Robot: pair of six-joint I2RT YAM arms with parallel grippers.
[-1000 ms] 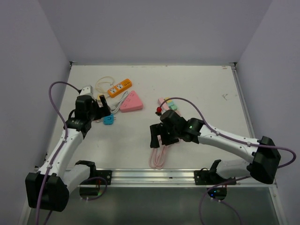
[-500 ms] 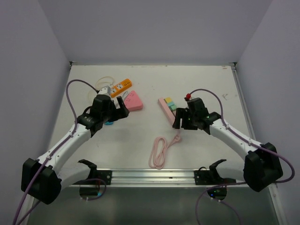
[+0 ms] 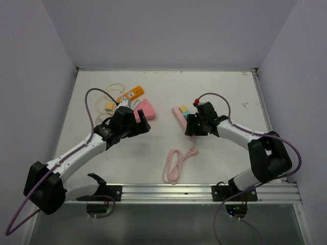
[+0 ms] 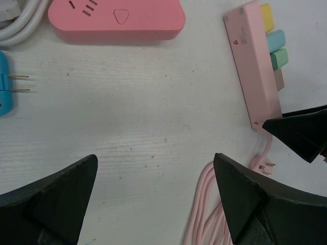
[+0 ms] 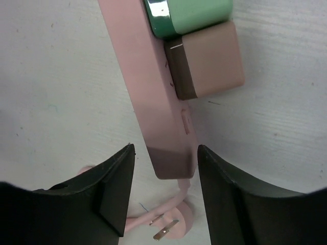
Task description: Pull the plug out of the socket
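Observation:
A pink power strip [image 3: 178,113] lies at the table's middle with yellow, teal, green [image 5: 189,15] and brown [image 5: 207,61] plugs in its right side. My right gripper [image 3: 190,127] is open, its fingers [image 5: 110,189] on either side of the strip's near end [image 5: 168,153] and apart from it. The strip also shows in the left wrist view [image 4: 254,66]. My left gripper [image 3: 140,125] is open and empty over bare table, left of the strip, its fingers [image 4: 51,204] wide apart.
The strip's pink cable lies coiled [image 3: 173,166] in front of it, its plug [image 5: 171,222] just below the strip's end. A pink triangular socket [image 4: 115,18], an orange strip [image 3: 130,95], white cords and a blue plug [image 4: 5,92] lie at the back left.
My right gripper has moved from the coiled cable up to the pink strip's near end. My left arm has swung right, from the blue plug toward the middle of the table.

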